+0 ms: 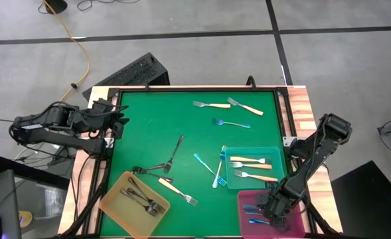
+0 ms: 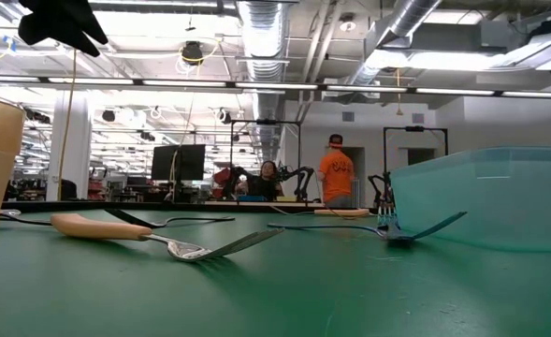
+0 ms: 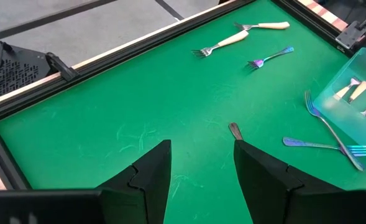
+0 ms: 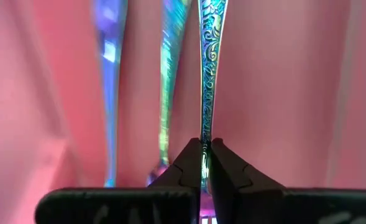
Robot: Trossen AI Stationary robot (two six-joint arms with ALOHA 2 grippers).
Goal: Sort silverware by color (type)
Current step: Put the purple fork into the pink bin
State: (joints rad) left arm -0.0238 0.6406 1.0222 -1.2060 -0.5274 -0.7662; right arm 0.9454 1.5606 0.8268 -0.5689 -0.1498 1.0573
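My right gripper (image 1: 272, 211) is down inside the pink tray (image 1: 291, 229), shut on an iridescent blue fork (image 4: 209, 68). Two more iridescent forks (image 4: 111, 62) lie beside it on the tray floor. My left gripper (image 3: 201, 180) hangs open over the table's left edge (image 1: 119, 119), touching nothing. A dark fork's handle end (image 3: 234, 130) lies just ahead of it. Loose on the green mat are cream-handled forks (image 1: 212, 105), (image 1: 178, 190), blue forks (image 1: 232, 123), (image 1: 205, 164) and dark forks (image 1: 175, 153). The teal tray (image 1: 275, 180) holds cream-handled forks, the yellow tray (image 1: 115, 209) dark ones. My right gripper pinches the iridescent fork's ornate handle (image 4: 206, 140) near its neck between its two fingertips (image 4: 223, 168), coming from above into the pink tray. The fork runs straight away from the fingers. Whether it rests on the tray floor, I cannot tell.
A raised black frame with wooden strips (image 1: 301, 106) borders the mat. The mat's far left (image 1: 149, 113) holds nothing. In the low view a cream-handled fork (image 2: 144, 229) and a blue fork (image 2: 397, 229) lie near the camera. People stand in the room beyond.
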